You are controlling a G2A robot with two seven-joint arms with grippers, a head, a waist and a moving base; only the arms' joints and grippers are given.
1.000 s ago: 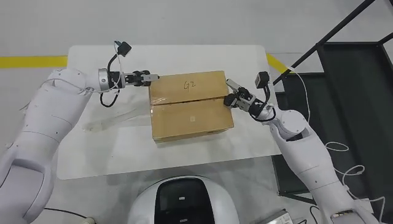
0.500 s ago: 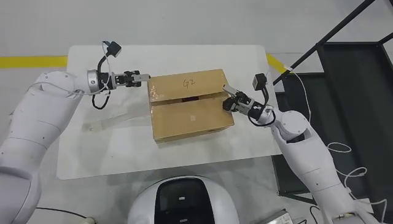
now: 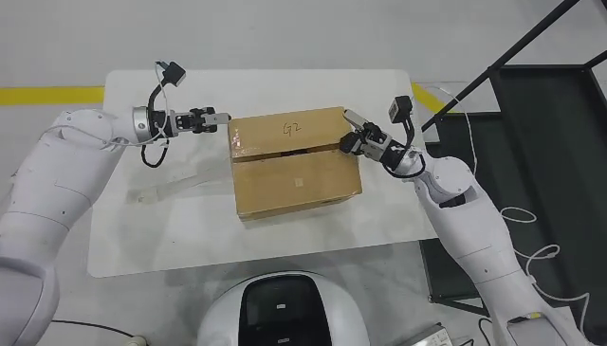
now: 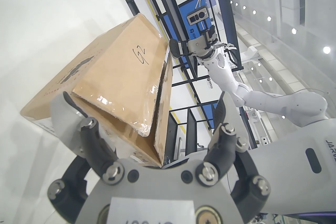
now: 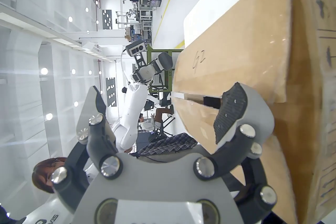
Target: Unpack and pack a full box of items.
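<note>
The cardboard box (image 3: 294,161) sits on the white table (image 3: 161,237), right between the two claws. The left gripper (image 3: 218,118) hovers just beside the box's top corner, its fingers spread apart, with the taped flap edge just ahead of them. The right gripper (image 3: 347,131) is spread wide too, one ribbed pad (image 5: 231,109) at the end of the seam, where the flaps gape slightly.

Top looks down; wrists close, opposite box (image 3: 294,180) ends (shared).
</note>
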